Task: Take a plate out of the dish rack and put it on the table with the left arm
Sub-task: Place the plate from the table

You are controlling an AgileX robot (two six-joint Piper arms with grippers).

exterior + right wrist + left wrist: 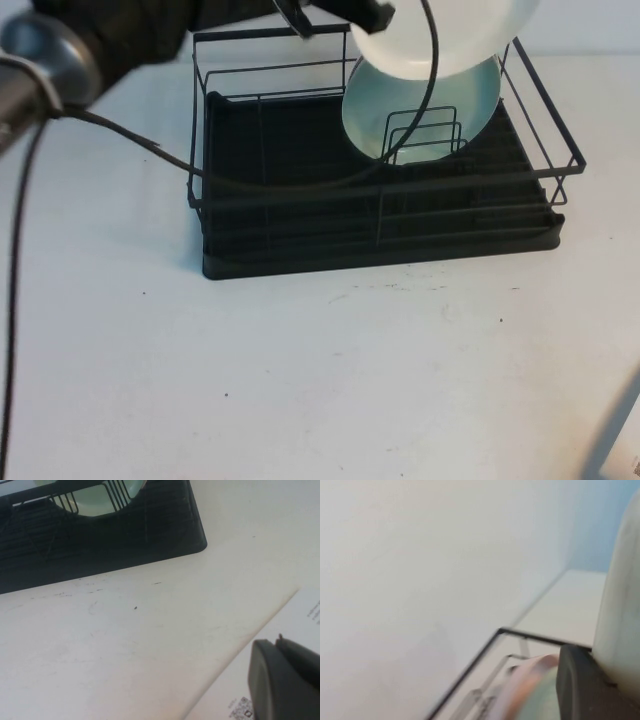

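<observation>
The plate [440, 35] hangs above the dish rack [300, 240] on the table [320, 380].

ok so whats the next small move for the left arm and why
Probably carry the glossy round white plate, held in the left pincer, forward over the black wire dish rack toward the speckled white table; it already hangs above the pale green plate. Right pincer is parked beside the rack.

Pale green plate [420, 115], perhaps printed paper [280, 670].

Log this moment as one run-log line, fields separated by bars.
left hand: shut on plate, lifted above dish rack | pale green plate: in rack | right hand: parked over table
</observation>
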